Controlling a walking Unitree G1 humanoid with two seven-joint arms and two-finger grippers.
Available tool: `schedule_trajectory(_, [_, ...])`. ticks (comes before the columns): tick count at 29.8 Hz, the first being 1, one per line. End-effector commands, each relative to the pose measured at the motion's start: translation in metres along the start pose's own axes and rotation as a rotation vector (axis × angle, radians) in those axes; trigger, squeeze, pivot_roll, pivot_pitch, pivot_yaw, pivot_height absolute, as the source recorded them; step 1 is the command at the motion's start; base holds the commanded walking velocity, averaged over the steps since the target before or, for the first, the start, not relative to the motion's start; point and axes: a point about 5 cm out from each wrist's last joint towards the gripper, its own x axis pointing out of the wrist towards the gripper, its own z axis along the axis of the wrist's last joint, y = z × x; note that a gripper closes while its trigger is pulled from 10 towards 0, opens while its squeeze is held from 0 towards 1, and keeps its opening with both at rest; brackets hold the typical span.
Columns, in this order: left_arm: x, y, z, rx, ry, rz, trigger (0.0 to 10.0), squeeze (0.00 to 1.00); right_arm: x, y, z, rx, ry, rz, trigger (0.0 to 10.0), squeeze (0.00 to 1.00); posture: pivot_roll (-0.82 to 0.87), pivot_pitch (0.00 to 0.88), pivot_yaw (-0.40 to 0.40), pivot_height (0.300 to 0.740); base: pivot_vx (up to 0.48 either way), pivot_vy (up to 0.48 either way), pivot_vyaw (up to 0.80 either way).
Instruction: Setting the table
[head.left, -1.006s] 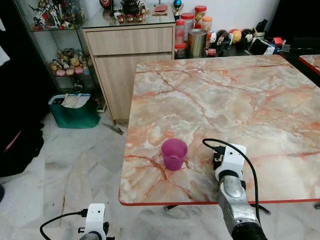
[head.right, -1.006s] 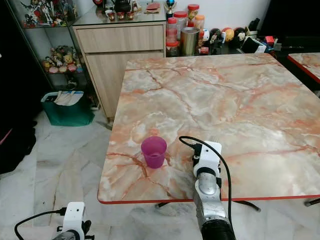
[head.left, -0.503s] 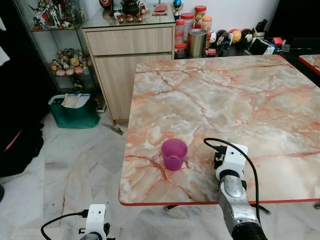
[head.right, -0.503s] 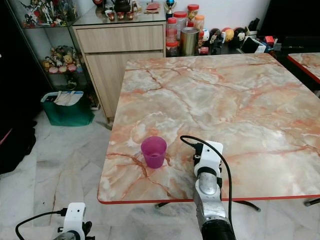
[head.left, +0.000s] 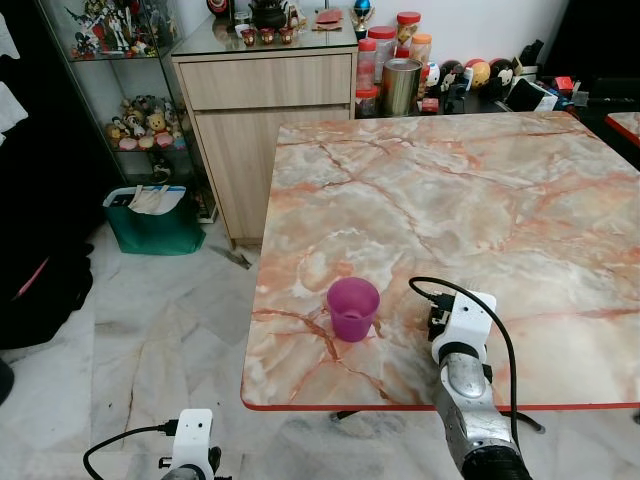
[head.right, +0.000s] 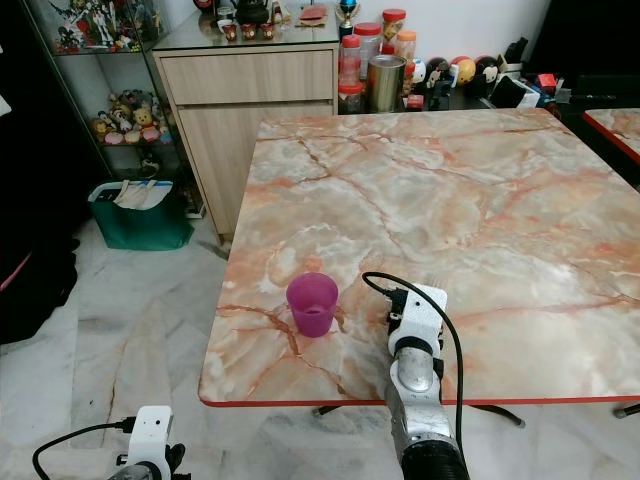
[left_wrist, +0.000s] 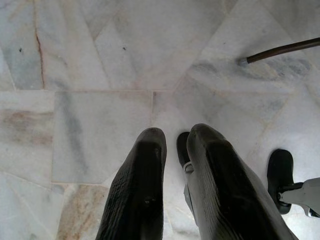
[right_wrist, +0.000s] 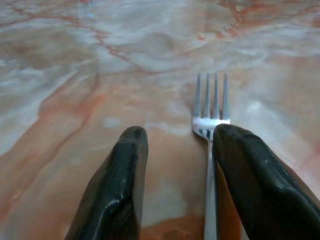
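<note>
One fork (right_wrist: 211, 130) lies flat on the marble table (head.left: 480, 200), near the table's front edge, seen in the right wrist view. We see its four tines pointing away from our right tool (right_wrist: 192, 172), toward the far edge; the long axis runs roughly front edge to far edge, with the handle coming back between the fingers. Our right tool is spread open, not gripping: one finger (right_wrist: 112, 190) sits clear of the fork, the other finger (right_wrist: 262, 185) is just beside the handle, and whether it touches we cannot tell. In the eye views the right arm's white wrist (head.left: 462, 322) hangs over the table near the front edge and hides the fork.

One purple cup (head.left: 353, 308) stands upright on the table near the front edge, closer to the front-left corner, just to the left of the right wrist and apart from it.

Our left tool (left_wrist: 175, 150) hangs idle low over the marble floor (left_wrist: 100, 75), fingers (left_wrist: 137, 190) nearly together with only a narrow gap and nothing between them.

Beyond the table's far-left corner there is one wooden cabinet (head.left: 265, 120) with a teapot and small items on top, a glass shelf of figurines (head.left: 120, 60) to its left, and one green bin (head.left: 150, 220) on the floor.
</note>
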Motion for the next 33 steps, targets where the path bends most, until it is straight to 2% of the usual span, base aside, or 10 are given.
schedule_trajectory(1, [0.0, 0.002, -0.003, -0.001, 0.02, 0.001, 10.0, 0.0, 0.0, 0.001, -0.002, 0.012, 0.017, -0.009, 10.0, 0.0, -0.08, 0.0, 0.034, 0.728, 0.0, 0.0, 0.0])
schedule_trajectory(10, [0.0, 0.001, -0.003, -0.002, 0.024, -0.004, 10.0, 0.0, 0.0, -0.004, -0.004, 0.021, 0.03, -0.041, 10.0, 0.0, -0.08, 0.0, 0.036, 0.728, 0.0, 0.0, 0.0])
schedule_trajectory(17, [-0.001, 0.0, -0.005, -0.004, 0.035, -0.013, 10.0, 0.0, 0.001, -0.005, -0.012, 0.024, 0.098, -0.055, 10.0, 0.0, -0.08, 0.0, 0.035, 0.728, 0.0, 0.0, 0.0])
schedule_trajectory(23, [-0.001, 0.0, -0.005, -0.004, 0.035, -0.014, 10.0, 0.0, 0.001, -0.004, -0.012, 0.033, 0.103, -0.055, 10.0, 0.0, -0.08, 0.0, 0.035, 0.728, 0.0, 0.0, 0.0])
schedule_trajectory(27, [-0.001, -0.001, -0.006, -0.007, 0.042, -0.022, 10.0, 0.0, 0.001, -0.005, -0.018, 0.017, 0.159, -0.058, 10.0, 0.0, -0.08, 0.0, 0.031, 0.728, 0.0, 0.0, 0.0])
schedule_trajectory(33, [-0.001, -0.002, -0.007, -0.008, 0.048, -0.027, 10.0, 0.0, 0.001, -0.006, -0.023, 0.068, 0.2, -0.071, 10.0, 0.0, -0.07, 0.0, 0.03, 0.728, 0.0, 0.0, 0.0])
